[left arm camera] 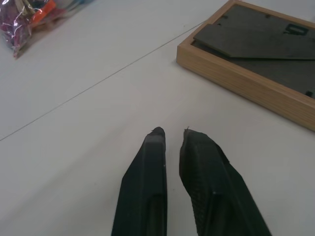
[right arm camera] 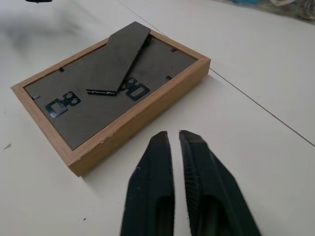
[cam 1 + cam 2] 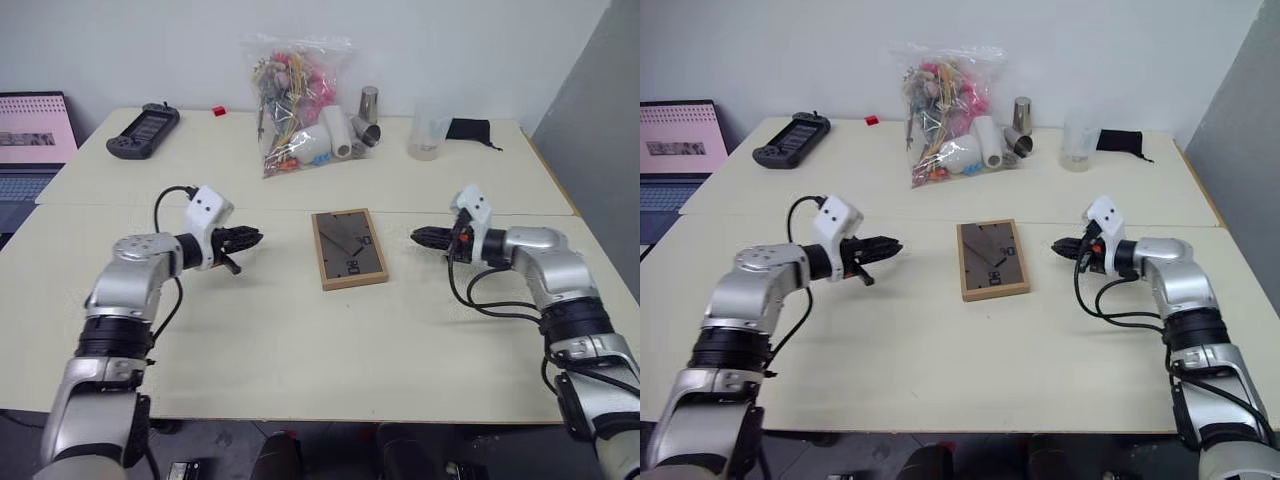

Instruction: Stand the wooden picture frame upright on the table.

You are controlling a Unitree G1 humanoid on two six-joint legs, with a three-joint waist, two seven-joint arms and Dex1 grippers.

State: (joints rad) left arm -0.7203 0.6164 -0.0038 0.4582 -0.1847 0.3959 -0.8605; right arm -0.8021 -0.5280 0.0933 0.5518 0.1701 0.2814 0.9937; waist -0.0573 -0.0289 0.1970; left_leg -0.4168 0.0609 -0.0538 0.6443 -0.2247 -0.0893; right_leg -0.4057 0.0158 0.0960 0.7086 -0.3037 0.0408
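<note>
Beside the right pincer (image 2: 174, 135), the wooden picture frame (image 2: 110, 88) shows hangers.

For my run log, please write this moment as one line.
wooden picture frame: flat, back up, on table | left gripper: shut, beside frame, apart | right gripper: shut, beside frame, apart

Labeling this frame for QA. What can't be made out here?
- Front of the wooden picture frame: lies back-up on the table, picture side hidden.
- Bag of items, head views: contents jumbled, too small to name.
- Laptop: cut off by the left edge.
</note>
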